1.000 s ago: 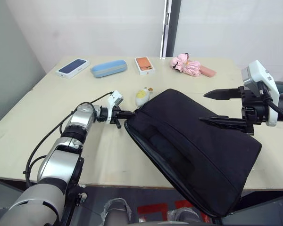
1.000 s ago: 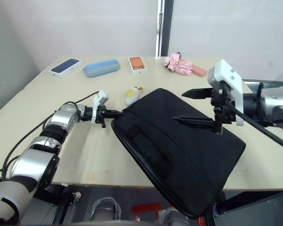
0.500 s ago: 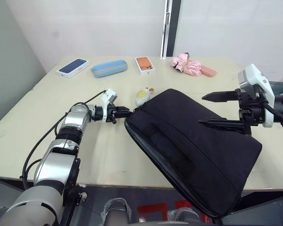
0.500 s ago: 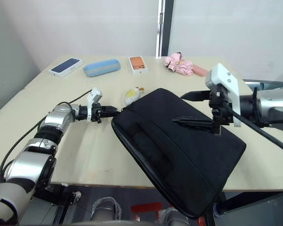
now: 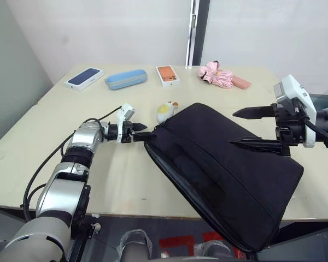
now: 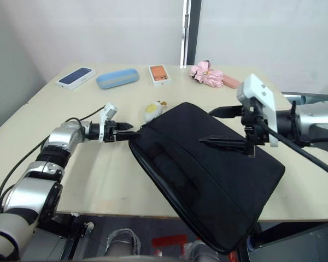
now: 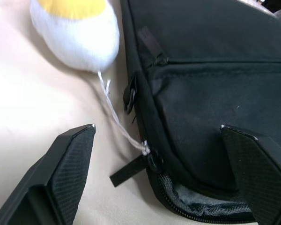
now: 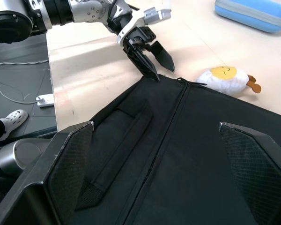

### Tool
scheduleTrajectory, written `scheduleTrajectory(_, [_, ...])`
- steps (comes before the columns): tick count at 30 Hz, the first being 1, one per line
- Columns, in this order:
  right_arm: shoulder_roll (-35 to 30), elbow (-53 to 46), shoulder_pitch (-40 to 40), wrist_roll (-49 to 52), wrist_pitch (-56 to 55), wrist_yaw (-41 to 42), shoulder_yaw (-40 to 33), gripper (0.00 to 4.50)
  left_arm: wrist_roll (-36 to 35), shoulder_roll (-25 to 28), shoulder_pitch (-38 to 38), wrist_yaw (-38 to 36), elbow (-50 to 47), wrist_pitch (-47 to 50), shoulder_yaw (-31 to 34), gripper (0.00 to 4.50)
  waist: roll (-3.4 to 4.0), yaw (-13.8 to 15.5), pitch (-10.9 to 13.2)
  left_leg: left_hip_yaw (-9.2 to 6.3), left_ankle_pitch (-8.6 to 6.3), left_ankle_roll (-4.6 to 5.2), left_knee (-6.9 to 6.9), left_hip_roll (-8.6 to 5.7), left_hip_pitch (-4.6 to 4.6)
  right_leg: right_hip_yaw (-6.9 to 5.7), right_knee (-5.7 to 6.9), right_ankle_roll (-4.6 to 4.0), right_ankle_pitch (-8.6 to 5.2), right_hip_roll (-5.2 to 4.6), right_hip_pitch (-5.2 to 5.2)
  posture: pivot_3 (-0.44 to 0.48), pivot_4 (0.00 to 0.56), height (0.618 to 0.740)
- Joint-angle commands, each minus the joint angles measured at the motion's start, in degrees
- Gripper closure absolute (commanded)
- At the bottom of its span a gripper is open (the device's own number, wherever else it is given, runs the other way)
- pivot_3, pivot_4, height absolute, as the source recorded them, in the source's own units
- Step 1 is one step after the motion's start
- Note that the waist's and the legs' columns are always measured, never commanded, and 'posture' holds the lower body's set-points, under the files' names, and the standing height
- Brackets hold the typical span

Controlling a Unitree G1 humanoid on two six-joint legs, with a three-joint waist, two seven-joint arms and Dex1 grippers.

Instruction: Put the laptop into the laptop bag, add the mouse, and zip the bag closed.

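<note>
My left gripper (image 5: 144, 135) reaches level, fingers parted around the flat black fabric laptop bag's (image 5: 224, 164) corner; my right gripper (image 5: 246, 126) hovers above it, spread wide and empty.

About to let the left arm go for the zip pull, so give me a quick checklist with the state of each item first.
1. Left gripper open: ok, its fingers are spread at the bag's corner.
2. Zip pull between those fingers: ok, it sticks out at the laptop bag corner.
3. Zip closed: not ok, a gap of open teeth shows at the corner.
4. Plush charm string clear of the pull: not ok, it ties on right there.
5. Right gripper open over the bag: ok.
6. Laptop and mouse inside: cannot tell.
</note>
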Motion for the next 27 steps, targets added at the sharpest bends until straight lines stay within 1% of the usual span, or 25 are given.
scheduleTrajectory(1, [-0.63,0.08,-1.34,0.65,-0.76,-0.28,-0.63,0.00,-0.18,-0.96,-1.92,-0.79,1.01,1.53,-0.30,0.05,0.00,0.01,0.00,0.00,0.00,0.00,0.00,0.00,0.00,0.00,0.00,0.00,0.00,0.00,0.00,0.000,0.150,0.740])
scheduleTrajectory(9, [-0.35,0.01,-2.13,0.93,-0.58,-0.82,0.20,0.00,2.00,-4.15,-3.57,-0.27,7.06,-1.68,-1.29,0.05,-0.01,0.07,0.00,0.00,0.00,0.00,-0.01,-0.01,0.00,0.00,-0.02,0.00,0.00,0.00,0.02,0.000,0.150,0.740])
scheduleTrajectory(12, [-0.04,-0.11,-2.40,1.41,-0.47,-1.44,0.40,0.00,3.10,-5.00,-3.59,-0.10,7.89,-2.64,-2.13,0.84,-0.01,0.14,0.00,0.00,0.00,0.00,-0.01,-0.02,0.01,0.00,-0.02,0.00,0.00,-0.03,0.03,0.000,0.150,0.740])
scheduleTrajectory(13, [-0.02,-0.15,-2.48,1.55,-0.45,-1.54,0.49,0.00,3.44,-5.00,-3.40,-0.65,7.88,-2.96,-2.56,1.17,-0.01,0.15,0.00,0.00,0.00,0.00,-0.01,-0.04,0.01,0.00,-0.02,0.00,0.00,-0.04,0.03,0.000,0.150,0.740])
scheduleTrajectory(14, [-0.06,-0.17,-2.53,1.64,-0.45,-1.60,0.55,0.00,3.69,-4.97,-3.29,-0.96,7.89,-3.08,-2.78,1.61,-0.01,0.16,0.00,0.00,0.00,0.01,0.00,-0.04,0.01,0.00,-0.02,0.00,0.00,-0.05,0.04,0.000,0.150,0.740])
scheduleTrajectory(17, [-0.16,-0.02,-2.73,2.14,-0.29,-1.89,0.44,0.00,3.81,-4.75,-3.20,-1.27,7.88,-3.07,-2.68,2.57,-0.01,0.17,0.00,0.00,0.00,0.00,0.00,-0.04,0.01,0.00,-0.02,0.00,0.00,-0.05,0.04,0.000,0.150,0.740])
scheduleTrajectory(18, [-0.23,0.02,-2.63,2.12,-0.33,-1.88,0.42,0.00,3.99,-4.65,-3.08,-1.23,7.88,-3.36,-2.74,2.98,-0.01,0.19,0.00,0.00,0.00,0.01,-0.01,-0.05,0.01,0.00,-0.03,0.00,0.00,-0.06,0.04,0.000,0.150,0.740])
scheduleTrajectory(22, [-0.15,0.14,-2.43,1.67,-0.67,-1.83,0.87,0.00,3.79,-4.37,-2.67,-0.57,7.46,-3.65,-2.22,4.34,-0.01,0.16,0.00,0.00,-0.01,0.01,-0.04,-0.05,0.00,-0.01,-0.07,0.00,0.00,-0.06,0.05,0.000,0.150,0.740])
scheduleTrajectory(23, [-0.06,0.19,-2.52,1.61,-0.73,-1.85,1.06,0.00,3.54,-4.34,-2.62,-0.03,7.22,-3.56,-1.82,4.49,-0.01,0.14,0.00,0.00,-0.01,0.01,-0.05,-0.05,0.01,-0.01,-0.07,0.00,0.00,-0.06,0.04,0.000,0.150,0.740])
scheduleTrajectory(25, [0.05,0.35,-2.64,1.40,-0.81,-1.93,1.46,0.00,2.88,-4.33,-2.89,2.12,7.27,-3.20,-0.36,4.49,-0.01,0.14,0.00,0.00,-0.01,0.01,-0.06,-0.05,0.02,-0.01,-0.06,0.00,0.00,-0.06,0.04,0.000,0.150,0.740])
scheduleTrajectory(27, [0.16,0.64,-2.36,0.62,-1.13,-1.91,2.16,0.00,2.77,-3.64,-2.71,4.52,7.45,-5.28,1.02,4.49,-0.01,0.11,0.00,0.00,0.00,0.01,-0.06,-0.05,0.02,0.00,-0.06,0.00,0.00,-0.06,0.05,0.000,0.150,0.740])
